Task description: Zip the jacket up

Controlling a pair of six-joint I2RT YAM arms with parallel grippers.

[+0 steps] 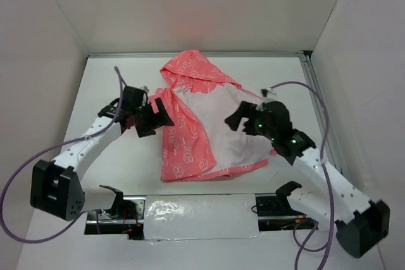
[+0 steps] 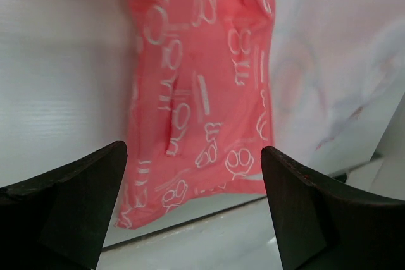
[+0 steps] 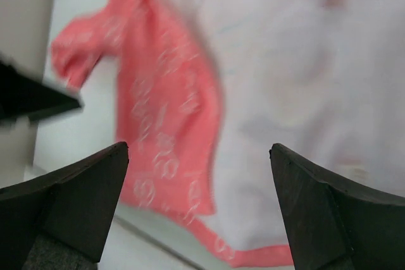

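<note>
- Arm bases sit at the near edge of the white table, mine on the left and right, with a shiny taped strip lying between them.
- My left gripper is over the jacket's left edge, pointing in toward the garment. In the left wrist view my left gripper stands wide, its dark fingers well apart, with only the cloth below seen in the gap.
- My right gripper is over the pale lining on the jacket's right half. In the blurred right wrist view my right gripper also stands wide and holds nothing.
- The jacket lies in the middle of the table between my two arms, unzipped and spread open.
- Its coral-pink panel with white print runs down the left side. The pale lining faces up beside it, and a pink hem edges the near side.
- The hood lies at the far end, bunched toward the back wall.
- White walls enclose the table at the back and at both sides.
</note>
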